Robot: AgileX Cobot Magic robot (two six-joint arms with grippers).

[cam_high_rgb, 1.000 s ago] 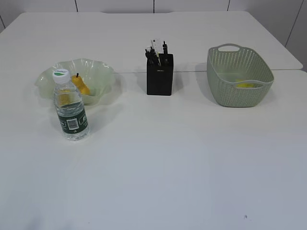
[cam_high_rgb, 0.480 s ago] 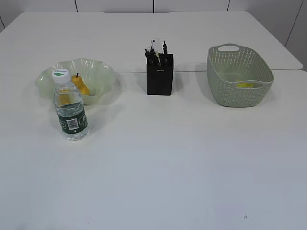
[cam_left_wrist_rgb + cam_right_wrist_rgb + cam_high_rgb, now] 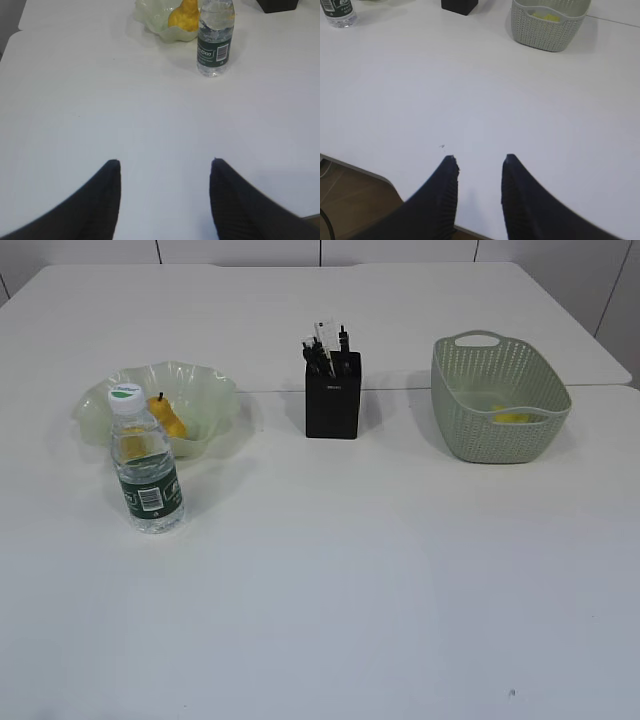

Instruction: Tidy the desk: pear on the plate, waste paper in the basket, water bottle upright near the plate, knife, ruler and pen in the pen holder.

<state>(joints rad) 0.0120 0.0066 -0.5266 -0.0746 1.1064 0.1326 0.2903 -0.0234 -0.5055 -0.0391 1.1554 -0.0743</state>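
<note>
The yellow-orange pear (image 3: 168,418) lies in the pale green ruffled plate (image 3: 214,392) at the desk's (image 3: 330,570) left. Just in front of the plate, the water bottle (image 3: 145,462) stands upright. The black pen holder (image 3: 333,395) at the centre back has several dark items sticking out of its top. Something yellow, the waste paper (image 3: 513,417), sits inside the sage green basket (image 3: 497,400) on the right. Neither arm shows in the exterior view. My left gripper (image 3: 165,162) is open over bare desk, well short of the bottle (image 3: 215,37). The open right gripper (image 3: 480,159) hovers empty near the desk's front edge.
A seam (image 3: 590,386) between two tabletops runs across behind the basket. In the right wrist view the desk's front edge (image 3: 360,169) and brown floor lie just left of the fingers.
</note>
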